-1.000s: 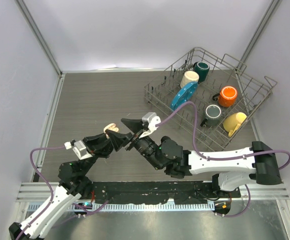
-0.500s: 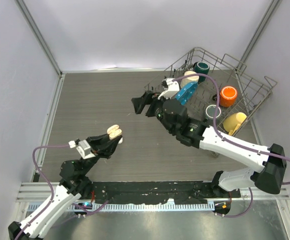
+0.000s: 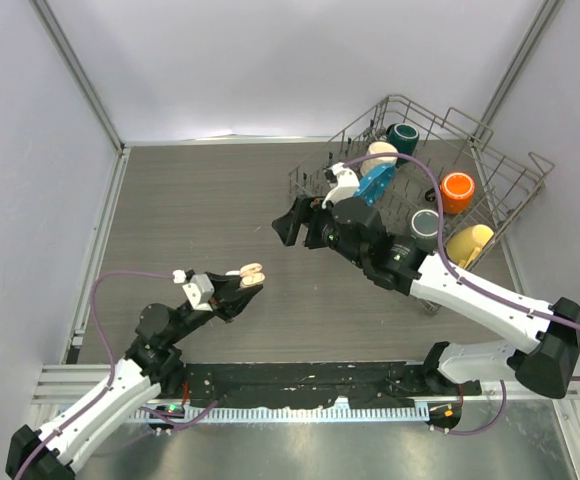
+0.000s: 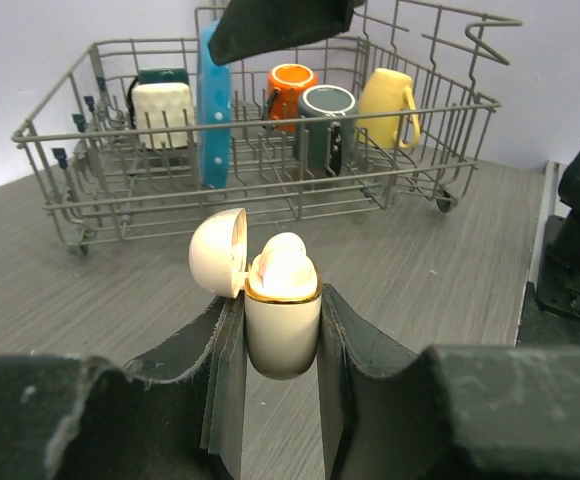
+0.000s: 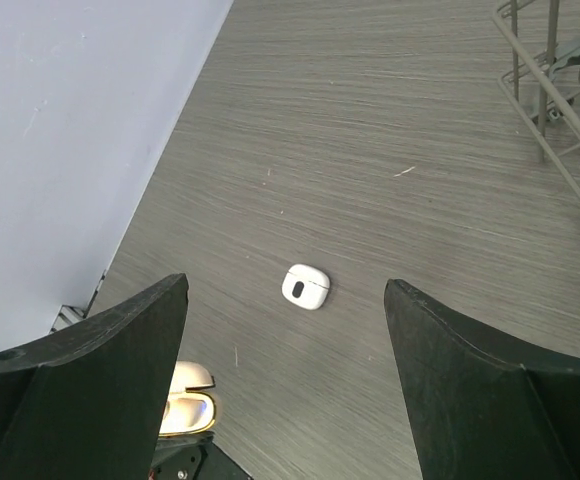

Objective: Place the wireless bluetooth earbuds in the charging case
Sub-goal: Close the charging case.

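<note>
Left gripper (image 4: 280, 305) pinches the charging case (image 4: 282, 340) (hinged wide open); right gripper (image 3: 292, 225) gapes empty above a closed white case (image 5: 305, 286). Small thing, it could skid from a clumsy pinch.

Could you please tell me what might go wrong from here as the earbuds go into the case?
1. The case is pinched only by its lower half in the left jaws, with its lid hanging open to one side. A push from above could tilt it or make it slip.
2. The closed white case is small and lies flat on the table ahead of the wide-open right jaws. Closing on it off-centre could flick it away.
</note>
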`<move>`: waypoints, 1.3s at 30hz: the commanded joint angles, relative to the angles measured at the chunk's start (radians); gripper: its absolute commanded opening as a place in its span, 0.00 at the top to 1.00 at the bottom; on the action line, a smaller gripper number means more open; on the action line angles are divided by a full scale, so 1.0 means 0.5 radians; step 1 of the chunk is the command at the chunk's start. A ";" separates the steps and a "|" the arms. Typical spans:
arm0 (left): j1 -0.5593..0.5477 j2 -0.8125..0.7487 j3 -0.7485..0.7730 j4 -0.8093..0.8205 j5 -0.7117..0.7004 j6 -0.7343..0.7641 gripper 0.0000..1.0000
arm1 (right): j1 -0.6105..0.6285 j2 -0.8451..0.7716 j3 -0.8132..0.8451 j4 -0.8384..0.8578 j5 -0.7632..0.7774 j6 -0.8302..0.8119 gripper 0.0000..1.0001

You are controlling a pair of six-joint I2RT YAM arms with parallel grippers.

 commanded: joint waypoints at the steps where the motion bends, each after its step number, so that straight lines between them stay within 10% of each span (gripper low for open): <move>1: -0.001 0.087 0.107 0.159 0.130 0.019 1.00 | -0.006 -0.045 0.017 0.025 -0.195 -0.056 0.15; 24: -0.001 0.390 0.125 0.411 0.143 -0.027 1.00 | -0.003 -0.127 -0.581 0.313 -0.861 0.042 0.15; 39: -0.001 0.642 0.180 0.561 0.302 -0.033 1.00 | -0.003 -0.315 -0.609 0.411 -0.075 0.134 0.15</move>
